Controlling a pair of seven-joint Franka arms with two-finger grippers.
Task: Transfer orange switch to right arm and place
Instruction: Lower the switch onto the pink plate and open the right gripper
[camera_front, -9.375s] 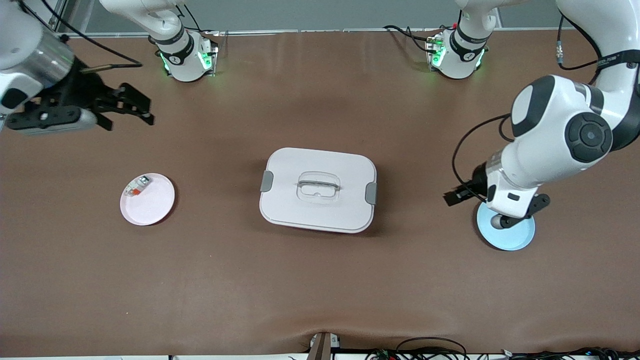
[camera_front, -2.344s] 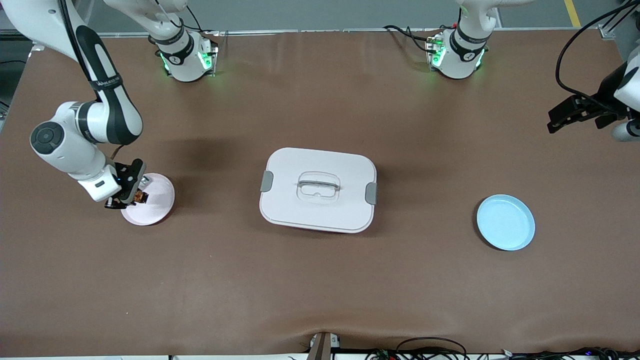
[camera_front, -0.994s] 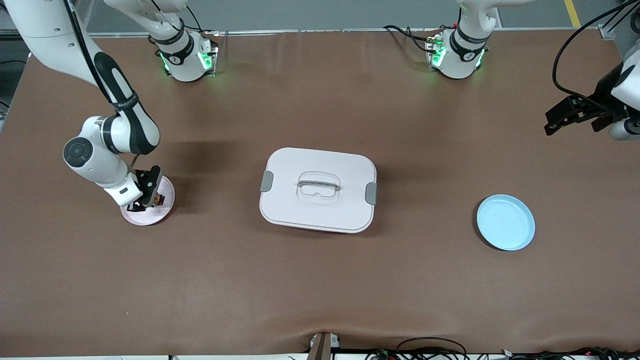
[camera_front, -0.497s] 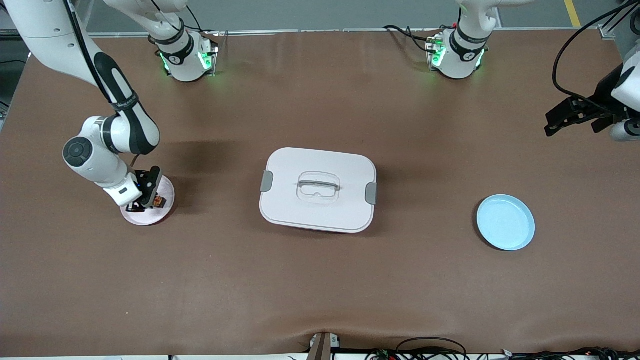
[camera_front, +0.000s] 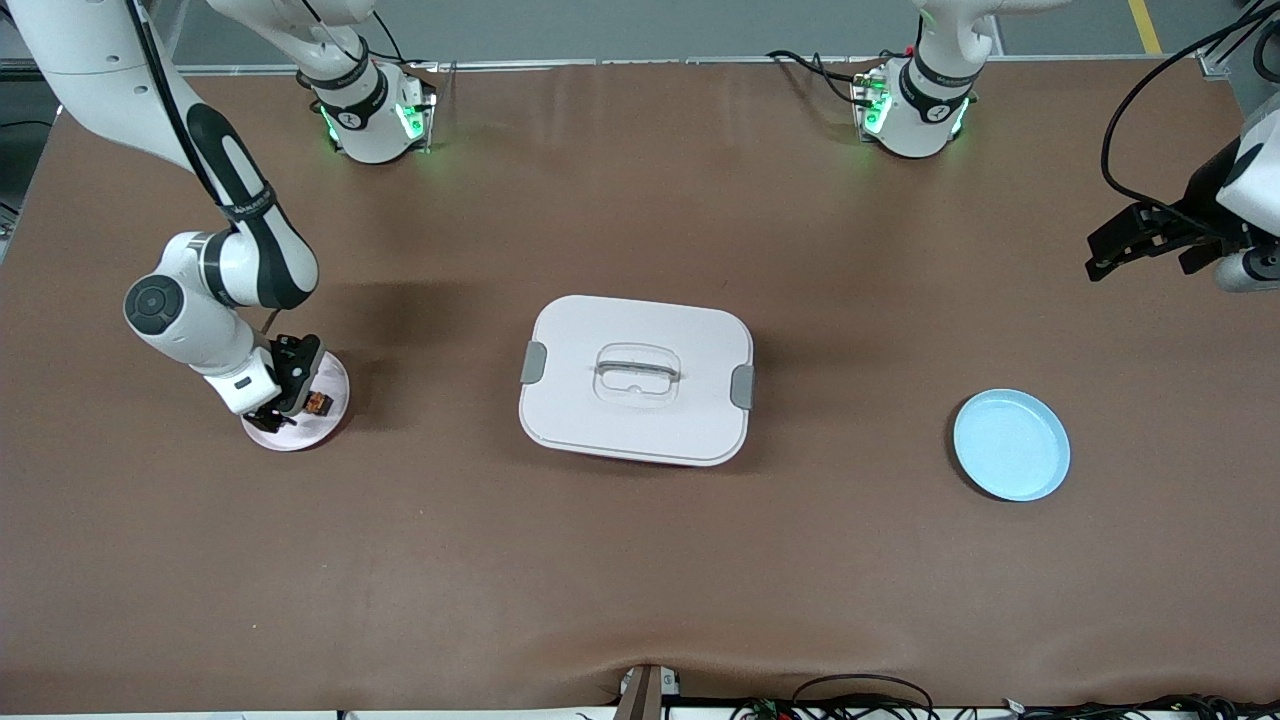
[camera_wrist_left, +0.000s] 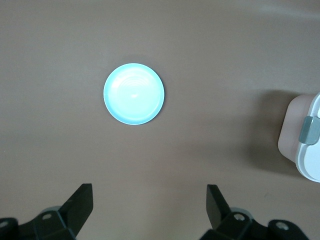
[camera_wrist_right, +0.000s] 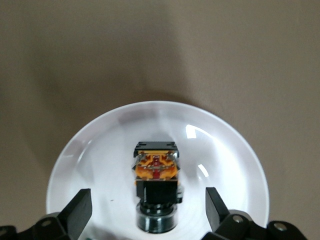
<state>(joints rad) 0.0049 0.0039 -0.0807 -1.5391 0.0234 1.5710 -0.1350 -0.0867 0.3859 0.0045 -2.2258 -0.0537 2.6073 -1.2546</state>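
I see the orange switch lying on the pink plate, right end effector spread wide around it. Light, rigid, probably slippery; I'd pinch its black flanks. Left end effector waits open.

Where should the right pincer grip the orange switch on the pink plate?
Probably across the orange switch black-and-orange body, coming straight down. It lies flat on the pink plate between the right pincer open fingers, flat sides facing them; the round end looks harder to pinch.
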